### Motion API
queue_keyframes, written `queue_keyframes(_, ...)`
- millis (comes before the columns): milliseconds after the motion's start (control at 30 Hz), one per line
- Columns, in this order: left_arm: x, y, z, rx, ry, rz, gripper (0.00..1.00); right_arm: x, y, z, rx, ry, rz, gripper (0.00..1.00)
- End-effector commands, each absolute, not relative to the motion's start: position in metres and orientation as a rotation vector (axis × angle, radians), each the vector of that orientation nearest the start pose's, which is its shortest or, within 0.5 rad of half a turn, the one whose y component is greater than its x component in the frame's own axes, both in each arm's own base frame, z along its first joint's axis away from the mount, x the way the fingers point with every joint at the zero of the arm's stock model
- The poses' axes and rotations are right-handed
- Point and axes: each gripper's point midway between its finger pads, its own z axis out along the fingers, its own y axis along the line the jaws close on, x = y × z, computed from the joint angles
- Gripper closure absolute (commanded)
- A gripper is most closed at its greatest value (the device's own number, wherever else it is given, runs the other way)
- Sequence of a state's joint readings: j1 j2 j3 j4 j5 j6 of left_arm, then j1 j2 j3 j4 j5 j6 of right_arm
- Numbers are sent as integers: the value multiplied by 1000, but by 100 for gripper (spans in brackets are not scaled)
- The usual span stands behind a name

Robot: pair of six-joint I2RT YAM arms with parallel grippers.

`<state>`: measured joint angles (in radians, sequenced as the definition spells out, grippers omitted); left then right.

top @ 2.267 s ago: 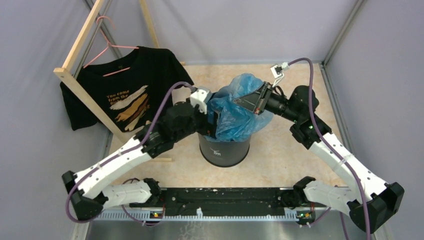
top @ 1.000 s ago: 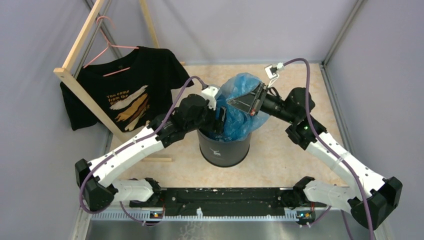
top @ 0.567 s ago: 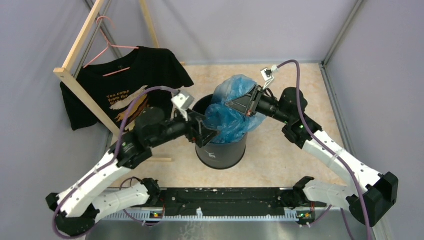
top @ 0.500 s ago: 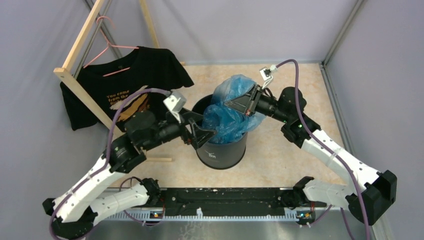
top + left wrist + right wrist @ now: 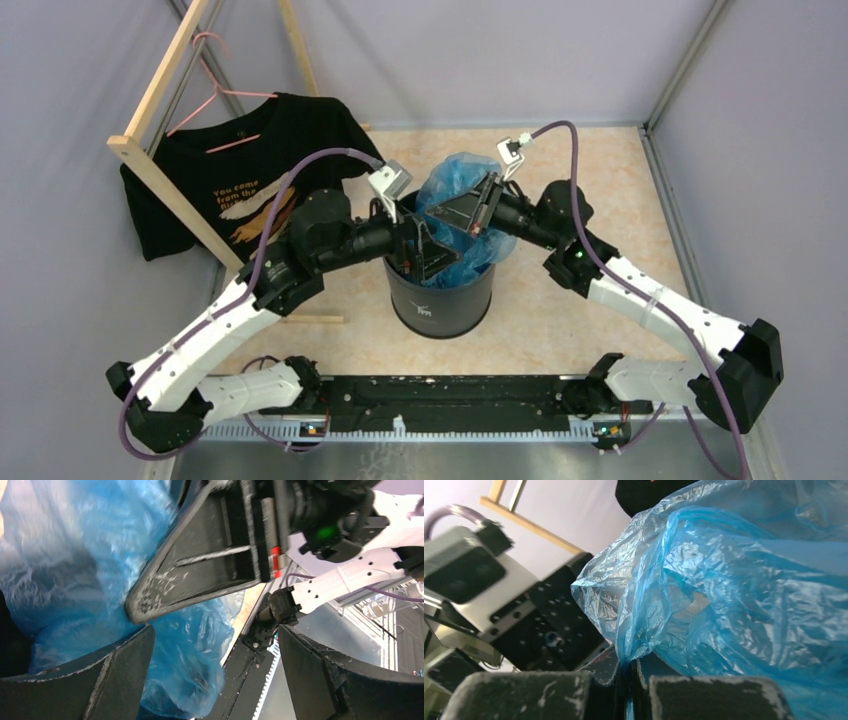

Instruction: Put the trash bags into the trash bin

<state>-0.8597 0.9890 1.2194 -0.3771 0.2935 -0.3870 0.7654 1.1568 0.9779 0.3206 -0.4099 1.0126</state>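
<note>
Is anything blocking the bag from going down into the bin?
Nothing visible does: the bag, pinched by the right pincer, hangs into the bin. Only the open left pincer crowds the mouth's left side, beside the bag.

Overhead camera looks down from behind; both wrist cameras, close in, share the trash bag (image 5: 734, 590).

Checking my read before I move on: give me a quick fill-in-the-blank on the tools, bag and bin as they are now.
1. The right tool is ____ on the blue bag.
2. The left tool stands ____, close to the bag.
3. The bag bulges ____ the rim of the bin.
4. The hanging T-shirt is ____.
Missing words: shut; open; above; black.
</note>
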Motion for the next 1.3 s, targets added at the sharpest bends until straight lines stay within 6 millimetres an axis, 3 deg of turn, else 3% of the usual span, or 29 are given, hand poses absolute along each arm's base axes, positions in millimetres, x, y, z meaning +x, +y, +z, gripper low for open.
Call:
queue_keyframes(0,170,-291,385,596,1747,-1150,1,204,337,440,-120,1477,1781,100)
queue_keyframes(200,183,-288,378,523,1783,-1100,9,186,344,459,-77,1381,1879,100)
queue_keyframes(400,201,-274,375,396,1807,-998,31,178,349,453,-65,1383,1898,100)
queue_keyframes(567,208,-267,376,359,1808,-944,70,177,341,440,-39,1412,1875,99)
queue_keyframes(633,210,-263,378,360,1805,-909,81,176,339,432,-51,1439,1836,90)
queue_keyframes(767,203,-254,382,401,1785,-889,96,178,328,400,-104,1588,1631,59)
queue_keyframes(867,197,-240,377,402,1797,-853,100,177,308,384,-183,1665,1438,37)
queue_keyframes(967,189,-230,373,424,1820,-830,100,175,278,378,-233,1705,1247,25)
queue_keyframes(1167,174,-219,384,463,1792,-847,100,184,205,390,-177,1668,897,19)
queue_keyframes(1267,171,-217,392,458,1775,-860,100,192,194,408,-167,1628,817,18)
